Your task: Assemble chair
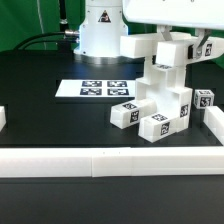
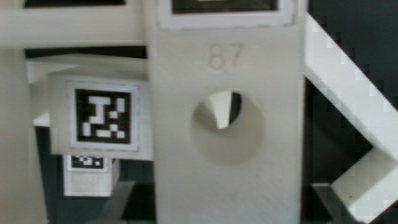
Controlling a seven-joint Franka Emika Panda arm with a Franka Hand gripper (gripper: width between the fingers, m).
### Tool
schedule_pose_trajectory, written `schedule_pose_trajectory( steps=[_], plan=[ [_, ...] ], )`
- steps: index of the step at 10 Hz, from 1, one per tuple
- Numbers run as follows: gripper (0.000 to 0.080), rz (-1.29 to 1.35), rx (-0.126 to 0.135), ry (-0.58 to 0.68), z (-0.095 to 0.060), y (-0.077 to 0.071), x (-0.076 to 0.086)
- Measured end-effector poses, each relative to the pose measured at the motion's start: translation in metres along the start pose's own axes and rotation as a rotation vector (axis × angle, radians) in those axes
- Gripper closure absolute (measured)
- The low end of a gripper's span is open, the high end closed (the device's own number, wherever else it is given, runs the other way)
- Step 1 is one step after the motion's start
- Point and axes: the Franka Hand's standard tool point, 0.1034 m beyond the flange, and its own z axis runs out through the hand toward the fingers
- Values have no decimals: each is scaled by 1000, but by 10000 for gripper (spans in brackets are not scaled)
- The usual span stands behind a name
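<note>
Looking at the exterior view first: finds the gripper (image 1: pixel 182 46) high at the exterior view's right, dark fingers closed on either side of a white top piece (image 1: pixel 170 52) of the chair (image 1: pixel 165 105). Holds that piece flat on top of the stack. Shows the chair as a cluster of chunky white blocks on the black table (image 1: pixel 50 120), toward the exterior view's right and near the border wall (image 1: pixel 213 125), with several faces carrying black-and-white tags. Places one loose block (image 1: pixel 125 114) just beside the cluster on the exterior view's right, touching or nearly so; cannot tell which. Puts the marker board (image 1: pixel 100 88) flat on the table, apart from the chair, in front of the white robot base (image 1: pixel 100 25).

Turning to the wrist view: fills most of the picture with a flat white slab (image 2: pixel 214 160), very close, with a round hole (image 2: pixel 217 110) through it and faint raised digits near the hole. Catches a tagged piece (image 2: pixel 103 112) behind the slab, and a slanted white brace (image 2: pixel 338 75) across the dark gap on the slab's other side. Gives no clear sight of the fingertips.
</note>
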Motion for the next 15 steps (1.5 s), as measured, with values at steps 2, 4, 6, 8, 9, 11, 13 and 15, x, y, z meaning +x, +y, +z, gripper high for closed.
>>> schedule_pose_trajectory(
  steps=[2, 4, 6, 8, 9, 11, 13, 15],
  plan=[
    [515, -10, 16, 13, -2, 3, -3],
    [515, -10, 12, 11, 0, 4, -3],
    [515, -2, 15, 9, 2, 6, -2],
    [515, 38, 32, 7, 4, 16, -2],
    [515, 38, 32, 8, 4, 17, -3],
    [515, 37, 37, 13, 4, 16, -2],
    [515, 37, 37, 14, 4, 16, -2],
    [515, 37, 37, 14, 4, 15, -1]
  ],
)
